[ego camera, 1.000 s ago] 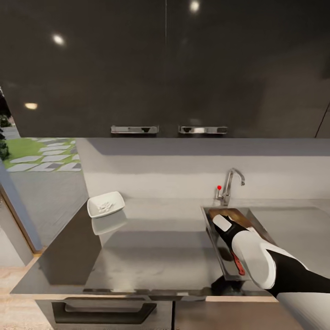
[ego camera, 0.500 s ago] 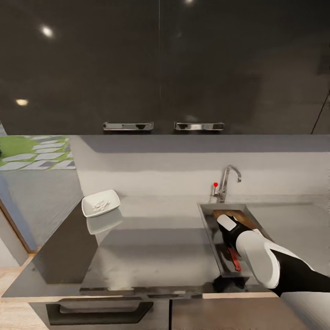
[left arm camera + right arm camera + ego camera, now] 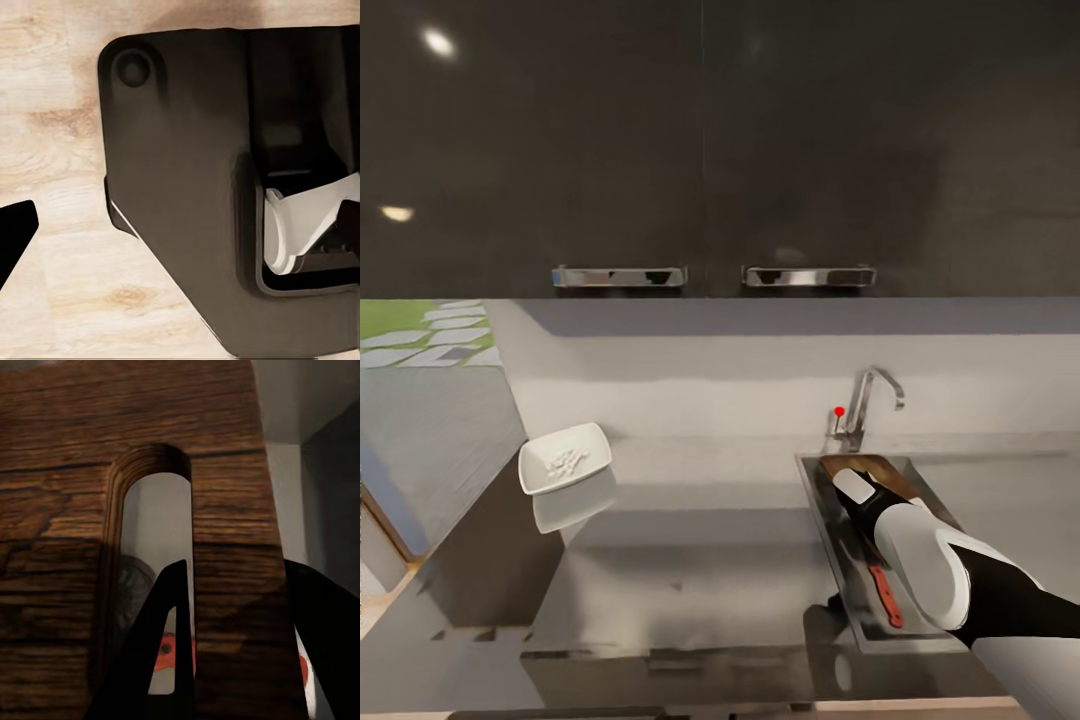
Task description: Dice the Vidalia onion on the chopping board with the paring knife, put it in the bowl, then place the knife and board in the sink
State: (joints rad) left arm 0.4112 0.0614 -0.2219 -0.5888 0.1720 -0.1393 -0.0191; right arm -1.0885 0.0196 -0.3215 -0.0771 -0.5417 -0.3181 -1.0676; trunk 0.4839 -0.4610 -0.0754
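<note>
Taking the rectangular grey steel sink (image 3: 818, 478) as my landmark: it is sunk into the long grey reflective desk (image 3: 700, 560), with the shallow white squarish bowl (image 3: 564, 457) of white dice well off to its left. Inside the sink leans the dark brown wooden chopping board (image 3: 67, 465), stiff and, I judge, fairly heavy; my right pincer (image 3: 225, 607) grips it by the slot edge. Below lies the slim red-handled paring knife (image 3: 886, 598). I cannot tell the left pincer's state.
</note>
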